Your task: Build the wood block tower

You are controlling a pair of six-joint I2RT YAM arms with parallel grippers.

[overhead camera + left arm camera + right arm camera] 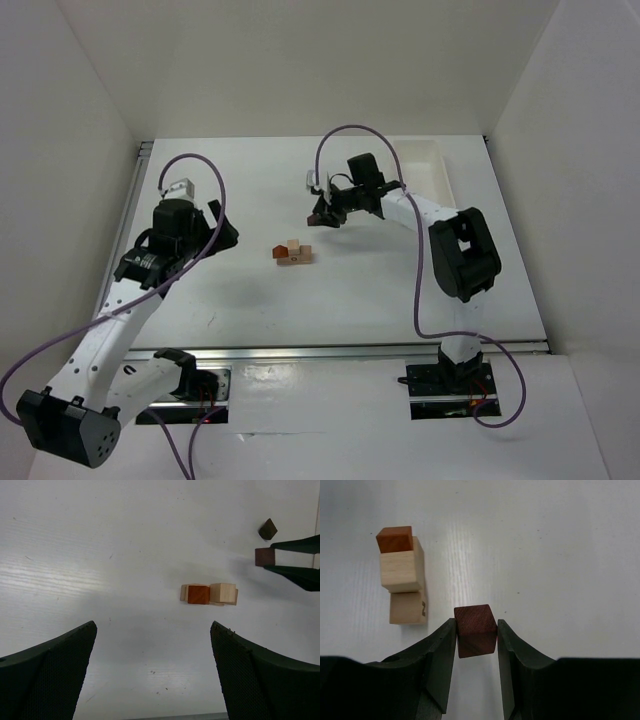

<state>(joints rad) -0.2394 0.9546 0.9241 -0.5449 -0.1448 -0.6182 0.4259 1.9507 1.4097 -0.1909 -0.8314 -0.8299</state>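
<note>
The wood block tower is only a little bunch of tiny cubes so far. It sits near the middle of the white worktop, between the two arms. It has pale beige cubes and one orange cube. The cubes touch each other and make a short row. I cannot tell if any cube sits on top of another.

From above, the long way of the row goes from left to right across the worktop. In the right wrist view the same row points away from the camera, with the orange cube at the far end.

The right hand is pinched narrow on a dark brown block. Its two fingers press the block's sides. This block is near the row but not touching it. Another dark brown cube shows just past it, tilted.

The left hand is spread wide and holds nothing. It faces the row from the left side.

A white tray lies at the far right corner.
</note>
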